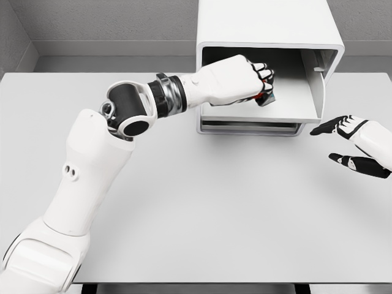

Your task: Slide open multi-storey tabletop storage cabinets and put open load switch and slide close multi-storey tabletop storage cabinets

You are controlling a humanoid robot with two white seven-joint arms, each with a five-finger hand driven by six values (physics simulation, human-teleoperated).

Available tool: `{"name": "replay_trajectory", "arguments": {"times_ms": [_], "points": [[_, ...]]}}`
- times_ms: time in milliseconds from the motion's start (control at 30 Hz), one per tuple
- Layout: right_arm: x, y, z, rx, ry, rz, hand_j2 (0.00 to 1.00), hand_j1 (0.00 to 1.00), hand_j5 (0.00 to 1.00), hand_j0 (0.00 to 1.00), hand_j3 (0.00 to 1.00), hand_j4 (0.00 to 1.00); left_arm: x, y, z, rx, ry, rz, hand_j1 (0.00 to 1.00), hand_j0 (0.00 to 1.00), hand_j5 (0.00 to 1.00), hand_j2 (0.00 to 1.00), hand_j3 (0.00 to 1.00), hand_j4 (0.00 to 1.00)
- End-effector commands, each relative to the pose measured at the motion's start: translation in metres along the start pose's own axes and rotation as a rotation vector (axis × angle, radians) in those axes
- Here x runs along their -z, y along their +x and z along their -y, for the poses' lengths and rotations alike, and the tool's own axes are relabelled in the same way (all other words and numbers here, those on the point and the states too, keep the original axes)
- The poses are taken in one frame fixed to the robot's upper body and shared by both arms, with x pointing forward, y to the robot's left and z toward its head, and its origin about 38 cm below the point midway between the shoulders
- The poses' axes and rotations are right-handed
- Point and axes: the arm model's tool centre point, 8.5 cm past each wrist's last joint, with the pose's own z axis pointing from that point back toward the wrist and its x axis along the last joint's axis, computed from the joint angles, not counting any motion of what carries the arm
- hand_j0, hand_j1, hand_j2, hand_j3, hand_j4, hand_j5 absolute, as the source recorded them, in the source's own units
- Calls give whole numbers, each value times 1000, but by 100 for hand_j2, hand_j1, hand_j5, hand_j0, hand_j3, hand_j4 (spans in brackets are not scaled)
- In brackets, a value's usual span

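Head view shows the storage cabinet [269, 37] with its drawer [288, 105] slid out, so opening appears done. Left hand [236, 79] reaches over the drawer, fingers [263, 73] clamped on the load switch [266, 98], which sits low inside, not yet released. Remaining, by my judgement: letting go, withdrawing, closing. Right hand [352, 144] hovers beside the drawer above the bench [202, 208], fingers apart. Count: one cabinet, one open drawer, one switch.

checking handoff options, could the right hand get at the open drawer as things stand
Probably yes. The right hand hovers open just off the drawer's right front corner with bare table between. But the left hand already fills the drawer, gripping the load switch, so the room inside looks tight.
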Motion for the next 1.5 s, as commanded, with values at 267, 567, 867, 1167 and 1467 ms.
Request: {"name": "replay_trajectory", "arguments": {"times_ms": [267, 567, 867, 1167, 1467], "points": [[0, 0, 1, 7, -5, 0, 73, 73, 73, 73, 73, 73, 3, -8, 7, -20, -24, -10, 26, 26, 26, 26, 26, 26], [-1, 0, 0, 8, -6, -1, 76, 76, 76, 76, 76, 76, 5, -6, 6, -13, -30, -3, 33, 33, 33, 33, 33, 33], [-1, 0, -1, 11, -3, -3, 76, 76, 76, 76, 76, 76, 9, -1, 8, -7, -40, 13, 44, 44, 44, 44, 44, 44], [-2, 0, -1, 10, -4, -3, 77, 77, 77, 77, 77, 77, 7, -2, 1, 3, -25, 9, 66, 66, 66, 66, 66, 66], [-2, -1, -1, 10, -3, -5, 77, 77, 77, 77, 77, 77, 6, -4, -1, 6, -19, 2, 69, 69, 69, 69, 69, 69]]}}
